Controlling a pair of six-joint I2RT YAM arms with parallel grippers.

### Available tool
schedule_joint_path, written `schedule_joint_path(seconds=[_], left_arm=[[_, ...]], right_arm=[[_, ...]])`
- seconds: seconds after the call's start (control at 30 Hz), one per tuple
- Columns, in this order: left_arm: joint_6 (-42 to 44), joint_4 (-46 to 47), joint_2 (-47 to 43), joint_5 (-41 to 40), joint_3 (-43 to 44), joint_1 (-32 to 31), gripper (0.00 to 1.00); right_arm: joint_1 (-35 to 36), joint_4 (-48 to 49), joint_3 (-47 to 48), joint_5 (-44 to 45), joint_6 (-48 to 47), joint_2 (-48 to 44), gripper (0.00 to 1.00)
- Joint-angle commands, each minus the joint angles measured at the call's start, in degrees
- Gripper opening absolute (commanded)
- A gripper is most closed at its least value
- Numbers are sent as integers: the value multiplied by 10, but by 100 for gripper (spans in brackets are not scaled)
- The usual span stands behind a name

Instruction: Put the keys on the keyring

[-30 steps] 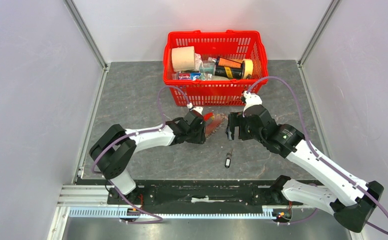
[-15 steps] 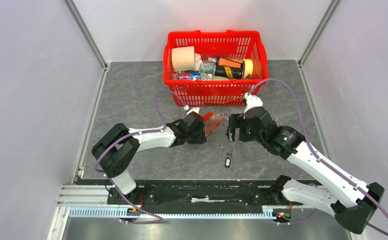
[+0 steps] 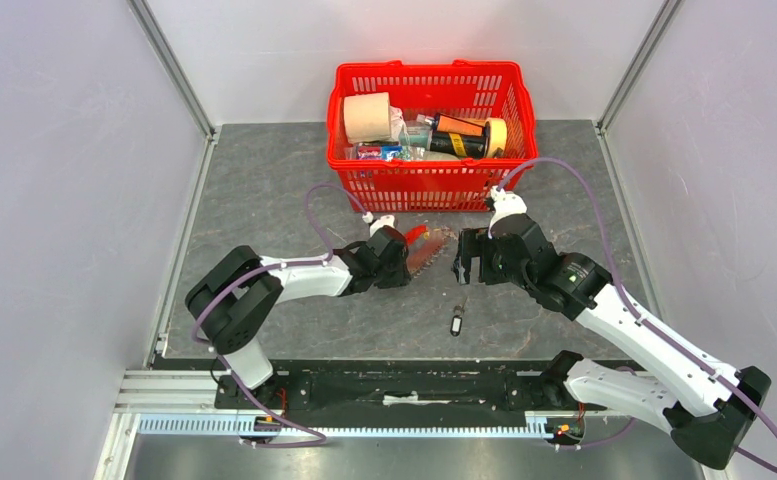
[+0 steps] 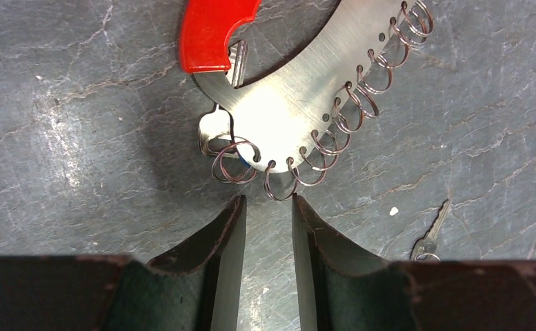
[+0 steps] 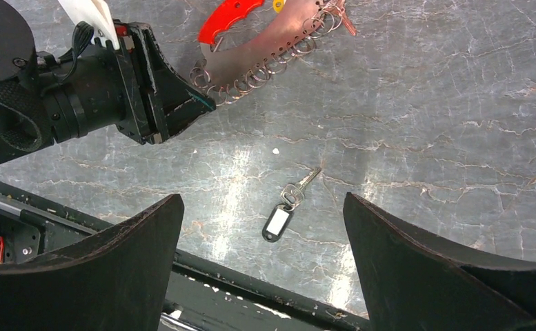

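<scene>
**Left gripper squares up to the keyring while a key waits**

The left gripper [image 4: 268, 203], jaws narrowly apart and empty, sits just short of the split rings [image 4: 279, 181] edging the curved steel keyring [image 4: 299, 89] with its red handle [image 4: 213, 34]. The right gripper [image 5: 263, 203], jaws wide, hovers over the black-tagged key [image 5: 290, 196] lying on the table [image 5: 444, 138] near the keyring. Pinching the plate's edge squarely, rather than a loose ring, looks the steadier hold.
</scene>
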Motion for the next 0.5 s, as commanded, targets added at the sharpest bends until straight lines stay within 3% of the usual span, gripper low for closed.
schedule_joint_path(seconds=[0.0,0.23,0.47], left_arm=[[-27,23,15,-25,-3,-2,37],[-36,51,33,-17,1,-2,35],[-38,56,25,-24,-12,-2,24]], right_arm=[[1,12,-7,-5,8,-11,94],[1,12,-12,-7,11,-14,94],[1,12,-13,-9,11,-15,94]])
